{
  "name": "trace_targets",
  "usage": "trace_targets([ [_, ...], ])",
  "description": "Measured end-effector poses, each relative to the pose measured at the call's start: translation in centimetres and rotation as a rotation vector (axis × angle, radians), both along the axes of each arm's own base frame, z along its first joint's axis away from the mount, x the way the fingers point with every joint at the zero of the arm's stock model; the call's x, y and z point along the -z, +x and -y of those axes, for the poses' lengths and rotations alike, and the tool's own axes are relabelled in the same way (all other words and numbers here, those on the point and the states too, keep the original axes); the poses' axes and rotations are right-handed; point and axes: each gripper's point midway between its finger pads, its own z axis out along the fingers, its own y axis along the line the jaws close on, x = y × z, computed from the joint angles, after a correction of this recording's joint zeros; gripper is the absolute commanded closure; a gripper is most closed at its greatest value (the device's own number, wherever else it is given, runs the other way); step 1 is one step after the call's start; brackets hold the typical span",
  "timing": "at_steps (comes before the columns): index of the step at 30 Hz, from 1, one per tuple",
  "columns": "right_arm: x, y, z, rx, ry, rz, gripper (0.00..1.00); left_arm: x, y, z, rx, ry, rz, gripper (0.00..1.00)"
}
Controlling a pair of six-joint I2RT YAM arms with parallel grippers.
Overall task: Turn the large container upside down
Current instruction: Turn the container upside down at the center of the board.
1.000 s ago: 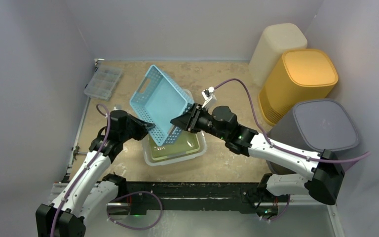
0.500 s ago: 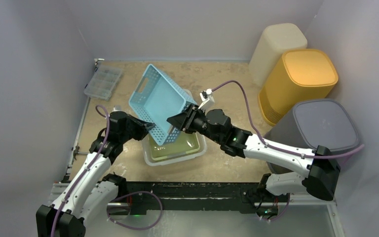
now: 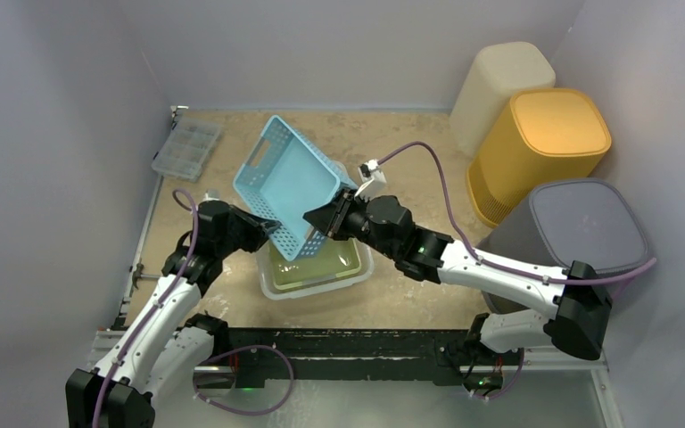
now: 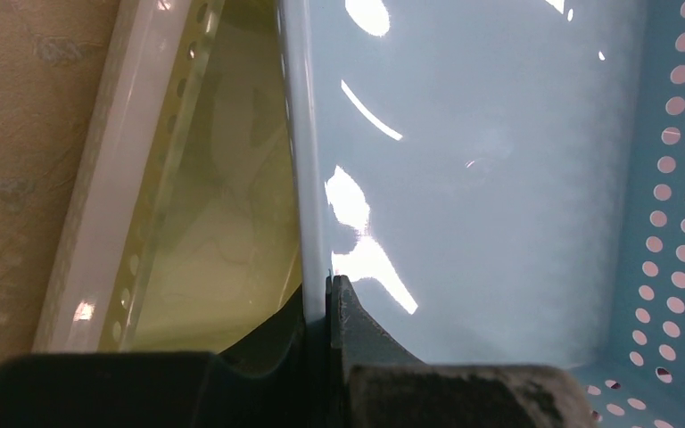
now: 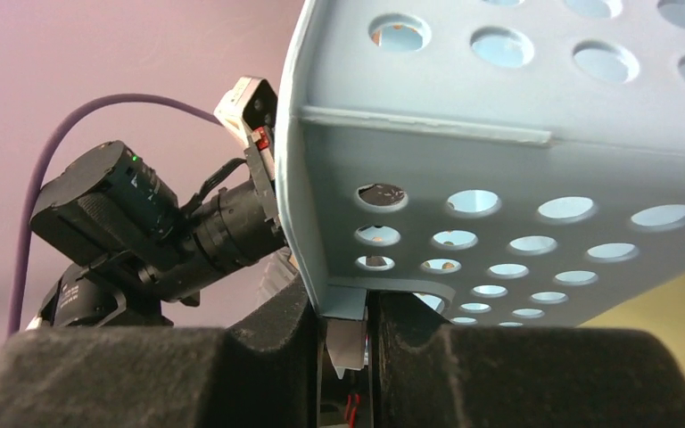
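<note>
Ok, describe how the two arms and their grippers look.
Both arms: white shells, black joints and bases, a purple cable along each. The left gripper and right gripper are black with two blunt fingers. A green light shows on the right arm.

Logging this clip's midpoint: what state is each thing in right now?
blue basket: held steeply tilted, inside facing the top camera, not yet inverted
left gripper: shut on the basket's edge
right gripper: shut on the basket's rim
clear tub: upright, under the basket
organizer box: lying flat, far left
</note>
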Motion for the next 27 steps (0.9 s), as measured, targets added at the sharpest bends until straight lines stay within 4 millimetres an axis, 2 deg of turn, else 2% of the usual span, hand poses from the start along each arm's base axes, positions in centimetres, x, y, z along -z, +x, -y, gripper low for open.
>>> trace_targets([
  [2, -0.3, 0.0, 0.0, -0.004, -0.012, 0.011, 1.0, -0.1, 0.0, 0.2, 0.009, -0.006, 0.002, 0.86],
  [5, -0.9, 0.1, -0.1, -0.005, -0.017, 0.023, 1.0, 0.0, -0.1, 0.5, 0.034, -0.007, 0.002, 0.61],
  [7, -1.6, 0.2, -0.1, -0.002, -0.01, 0.028, 1.0, 0.1, -0.4, 0.9, 0.066, -0.002, 0.0, 0.47],
  [10, -1.5, 0.4, 0.3, 0.02, -0.023, 0.025, 1.0, 0.5, -0.6, 1.0, 0.096, 0.019, -0.003, 0.36],
  [16, -1.4, 0.7, 2.0, 0.081, -0.067, 0.024, 1.0, 0.1, -0.8, 0.6, 0.124, 0.088, -0.004, 0.27],
  [22, -3.3, 1.3, 5.2, 0.187, -0.089, 0.084, 1.0, -2.5, -0.1, -0.5, 0.136, 0.209, 0.056, 0.2],
  [27, -3.5, 1.8, 7.4, 0.249, -0.167, 0.13, 1.0, -4.2, 1.0, -2.0, 0.158, 0.369, 0.094, 0.2],
])
